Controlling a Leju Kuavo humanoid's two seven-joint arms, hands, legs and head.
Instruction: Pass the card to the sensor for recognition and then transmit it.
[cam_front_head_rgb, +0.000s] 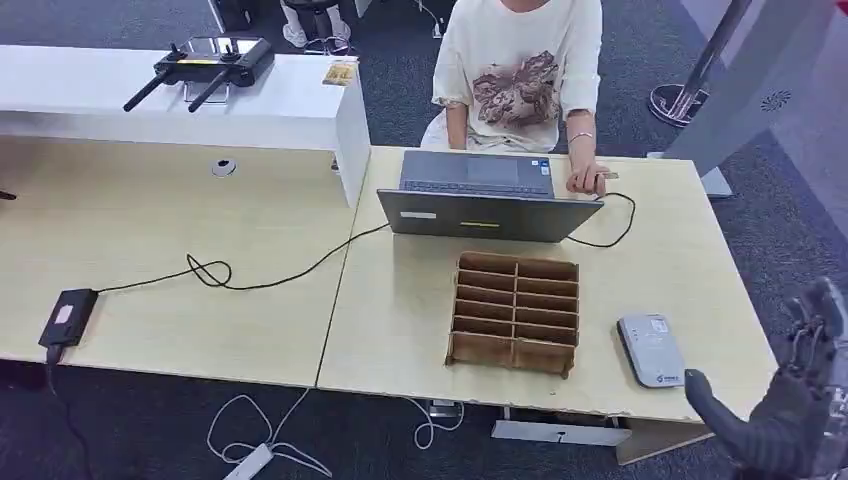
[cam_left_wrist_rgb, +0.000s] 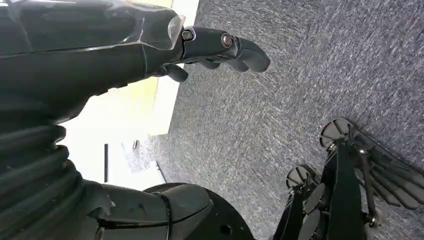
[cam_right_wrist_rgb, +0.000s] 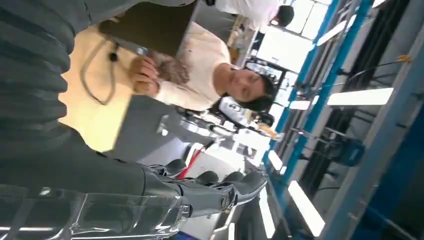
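Light wood desk (cam_front_head_rgb: 400, 310) on grey carpet, white counter (cam_front_head_rgb: 150, 100) at the far left. On the desk: cardboard sorter (cam_front_head_rgb: 515, 312) with two columns of slots, near the front edge; grey-white sensor (cam_front_head_rgb: 651, 350) just right of it, flat, near the front right corner. Open laptop (cam_front_head_rgb: 480, 195) behind the sorter, black cable running left to a power brick (cam_front_head_rgb: 66, 318). Person in a cream printed shirt (cam_front_head_rgb: 520, 70) sits across the desk; their hand (cam_front_head_rgb: 588, 180) rests by the laptop's right edge and pinches a small tan card (cam_front_head_rgb: 608, 176). Right hand (cam_front_head_rgb: 800, 400) is raised off the desk's front right corner, close to the sensor but not touching, fingers spread, nothing in them. Left hand (cam_left_wrist_rgb: 220, 47) hangs over carpet beside the desk edge, fingers slightly curled, apart, nothing held.
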